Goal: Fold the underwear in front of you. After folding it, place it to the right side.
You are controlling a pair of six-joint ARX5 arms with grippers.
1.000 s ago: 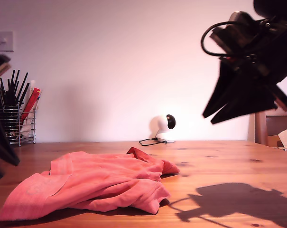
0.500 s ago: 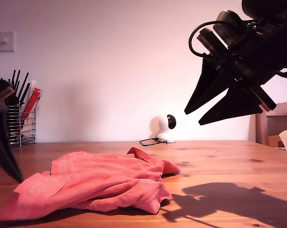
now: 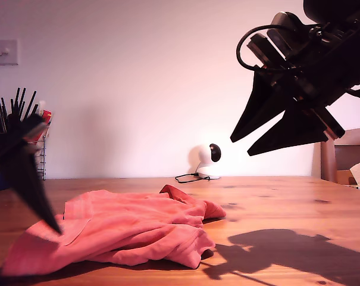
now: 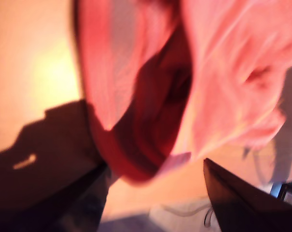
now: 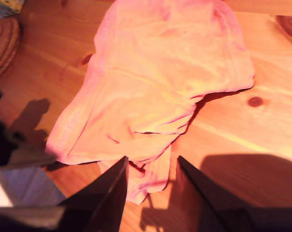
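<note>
Moving in from exterior view's left since earlier frame: first gripper (image 3: 49, 223), fingers (image 4: 242, 198) spread, reaching underwear (image 3: 117, 232) lying crumpled on tabletop (image 3: 287, 202). Second gripper (image 3: 240, 144) hovering above, fingers open, gripping nothing.

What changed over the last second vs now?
My first gripper swung in from the exterior view's left and dropped to the waistband end of the coral-red cloth underwear, jaws open, nothing gripped yet. My second gripper shifted slightly toward that view's left, high and open. Underwear and small white round camera unchanged.
</note>
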